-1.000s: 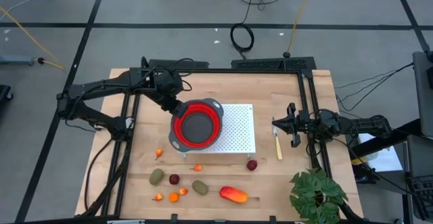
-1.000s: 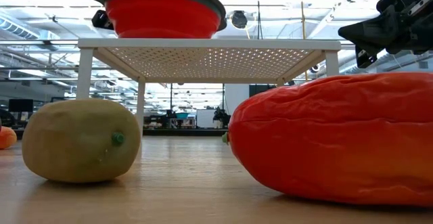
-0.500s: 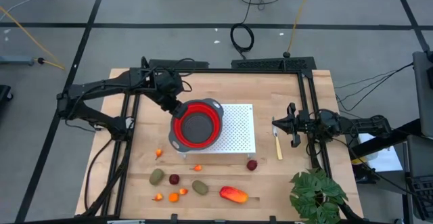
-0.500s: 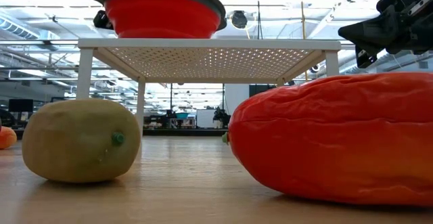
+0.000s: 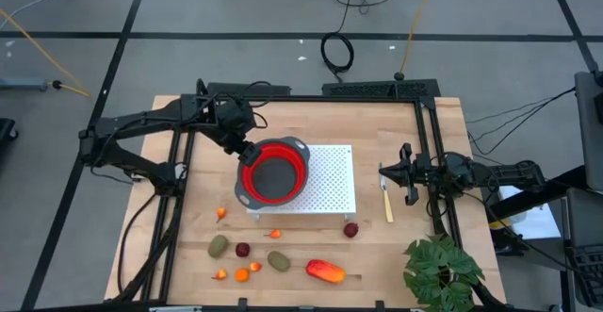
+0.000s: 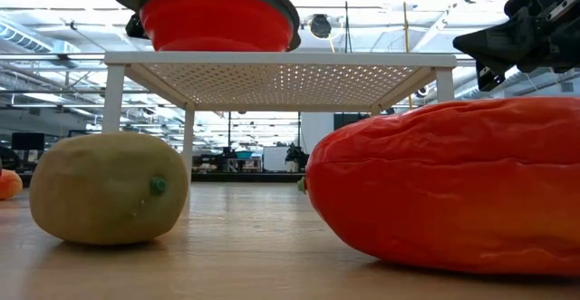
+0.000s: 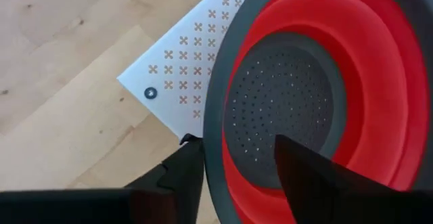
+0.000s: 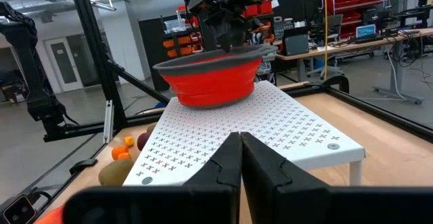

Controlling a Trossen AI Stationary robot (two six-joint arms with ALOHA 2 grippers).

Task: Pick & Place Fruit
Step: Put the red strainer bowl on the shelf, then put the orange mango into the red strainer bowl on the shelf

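A red collapsible colander (image 5: 274,173) with a dark grey rim stands on a white perforated rack (image 5: 330,185). My left gripper (image 5: 247,150) is opening astride its rim at the table's left-far side. The fruit lies on the wood near the front edge. It is a red-orange mango (image 5: 324,271), two olive ovals (image 5: 219,246) (image 5: 278,260), two dark red balls (image 5: 243,250) (image 5: 350,229) and several orange bits (image 5: 241,275). My right gripper (image 5: 405,173) is shut and hovers right of the rack, touching nothing. My left gripper has let go of the colander's dark grey rim (image 7: 211,126) on the side facing the table's far-left corner. One finger (image 7: 298,166) is inside the bowl and the other (image 7: 183,173) outside. The fingers come slanting down from the far left. The colander's base (image 6: 217,44) rests on the rack.
A yellow-handled knife (image 5: 386,202) lies right of the rack, just by my right gripper. A green leafy plant (image 5: 441,272) stands at the near right corner. Black frame rails (image 5: 429,161) run along the table's sides. In the low view the mango (image 6: 444,187) and an olive oval (image 6: 109,187) fill the foreground.
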